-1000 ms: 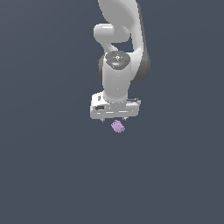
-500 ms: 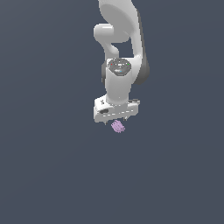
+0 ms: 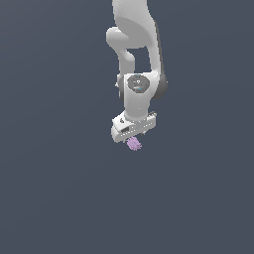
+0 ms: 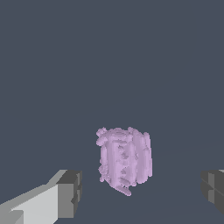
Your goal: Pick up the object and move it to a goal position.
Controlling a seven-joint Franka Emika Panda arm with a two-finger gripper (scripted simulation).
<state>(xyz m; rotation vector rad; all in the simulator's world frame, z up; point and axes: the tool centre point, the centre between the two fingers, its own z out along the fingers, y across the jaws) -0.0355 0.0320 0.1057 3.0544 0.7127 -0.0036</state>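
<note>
My white arm's gripper (image 4: 140, 194) has dark grey pads (image 4: 72, 192); the ribbed, bumpy lump (image 4: 125, 159) is pale lilac against slate-grey ground (image 3: 54, 188).

Flat slate-grey backdrop (image 3: 49, 188) (featureless)

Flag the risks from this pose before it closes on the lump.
1. The gripper is open, with clear gaps between the lump and both fingers; the lump sits nearer one, so closing could shove it sideways before clamping.
2. Its bumpy, ribbed surface may give the pads poor contact, so it could slip or twist.
3. In the exterior view the hand overlaps the top edge of the lump, so remaining height is hard to judge.
</note>
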